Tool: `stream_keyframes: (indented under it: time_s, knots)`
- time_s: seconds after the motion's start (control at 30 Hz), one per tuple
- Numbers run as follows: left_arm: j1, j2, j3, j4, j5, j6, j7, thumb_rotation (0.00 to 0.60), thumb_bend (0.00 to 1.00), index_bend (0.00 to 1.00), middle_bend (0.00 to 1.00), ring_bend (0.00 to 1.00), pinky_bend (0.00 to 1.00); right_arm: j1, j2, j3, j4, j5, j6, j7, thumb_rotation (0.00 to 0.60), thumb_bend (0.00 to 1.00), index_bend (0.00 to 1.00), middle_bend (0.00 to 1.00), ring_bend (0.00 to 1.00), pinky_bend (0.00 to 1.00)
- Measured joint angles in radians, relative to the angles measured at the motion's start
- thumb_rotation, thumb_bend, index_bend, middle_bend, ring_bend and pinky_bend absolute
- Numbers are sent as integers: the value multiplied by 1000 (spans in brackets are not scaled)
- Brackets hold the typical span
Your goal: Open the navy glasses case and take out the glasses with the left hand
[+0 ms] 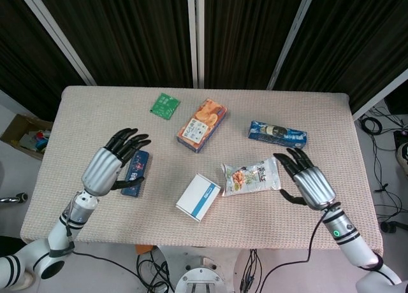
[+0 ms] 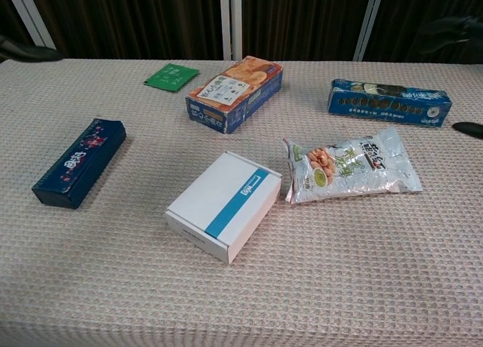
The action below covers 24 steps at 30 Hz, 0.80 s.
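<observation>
Up above the left part of the table (image 1: 76,146), the left hand (image 1: 105,167) hangs with its dark fingers spread and nothing in them, just left of the navy glasses case (image 2: 71,162), partly covering it in the head view. That case lies flat and closed on the woven cloth near the left edge, apart from everything else. Over on the right, the right hand (image 1: 309,180) is likewise spread and holding nothing, near the right edge, just right of the silver snack bag (image 2: 349,167). Beside the bag's left end, close to the table's middle, sits a white box (image 2: 224,204) with a blue stripe. Farther back, an orange biscuit box (image 2: 235,92) lies at an angle, with a small green packet (image 2: 172,75) to its left near the far edge. A blue cookie pack (image 2: 389,101) lies on the far right.
</observation>
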Motion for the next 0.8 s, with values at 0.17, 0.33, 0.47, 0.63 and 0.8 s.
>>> stream_keyframes:
  time_s: [0.17, 0.33, 0.47, 0.63, 0.8]
  knots:
    - [-10, -64, 11, 30, -121, -132, 41, 600, 0, 159, 146, 91, 134, -97, 70, 4, 8, 0, 162, 39, 600, 235, 19, 153, 0, 0]
    - [-30, -139, 5, 42, -230, -227, 122, 600, 0, 153, 138, 91, 128, -160, 94, 14, 21, -24, 269, 77, 600, 236, 19, 152, 0, 0]
    - [-41, -177, 5, 38, -272, -258, 204, 600, 0, 149, 127, 91, 122, -176, 93, 21, 37, -45, 283, 94, 600, 235, 19, 151, 0, 0]
    - [-47, -219, 10, 38, -347, -292, 324, 600, 0, 145, 119, 91, 118, -171, 85, 26, 43, -60, 269, 96, 600, 236, 18, 151, 0, 0]
    - [-44, -249, 17, 62, -410, -294, 460, 600, 0, 144, 114, 91, 118, -170, 78, 32, 44, -71, 263, 97, 600, 235, 19, 151, 0, 0]
